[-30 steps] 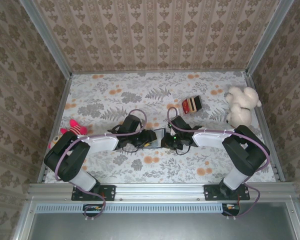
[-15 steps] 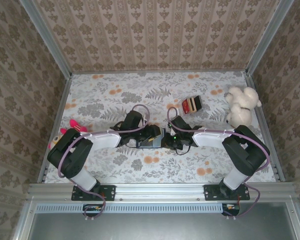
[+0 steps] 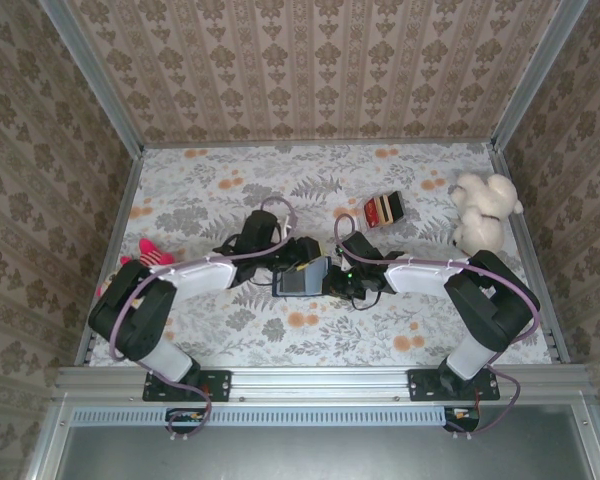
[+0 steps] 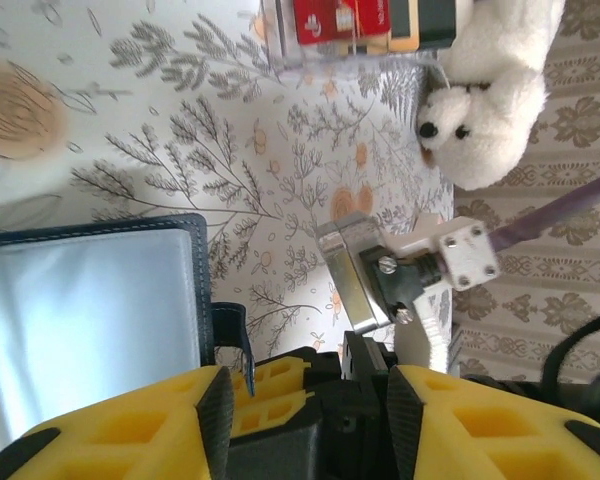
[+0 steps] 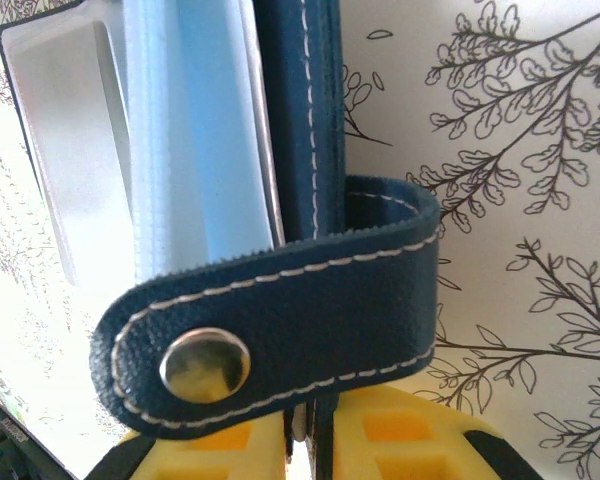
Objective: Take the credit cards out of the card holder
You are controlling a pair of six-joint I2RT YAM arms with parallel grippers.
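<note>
The navy card holder (image 3: 300,279) lies open between both arms, its pale blue-grey inside (image 4: 85,320) facing up. My right gripper (image 3: 334,276) is shut on the edge of its navy cover (image 5: 315,130), and the closing tab with its metal snap (image 5: 270,330) curls across the yellow fingers (image 5: 400,440). My left gripper (image 4: 305,425) is open just beside the holder's tab (image 4: 230,340). Its pads (image 4: 216,420) are wide apart and hold nothing. The credit cards are hidden.
A red, cream and brown striped block (image 3: 383,208) lies behind the holder, also near the top edge of the left wrist view (image 4: 360,20). A white plush toy (image 3: 480,212) sits at the right wall. A pink toy (image 3: 152,252) lies at the left.
The card holder has stayed open and its pale inner face still shows from above. My left gripper moved right and slightly back. The right gripper kept its hold.
</note>
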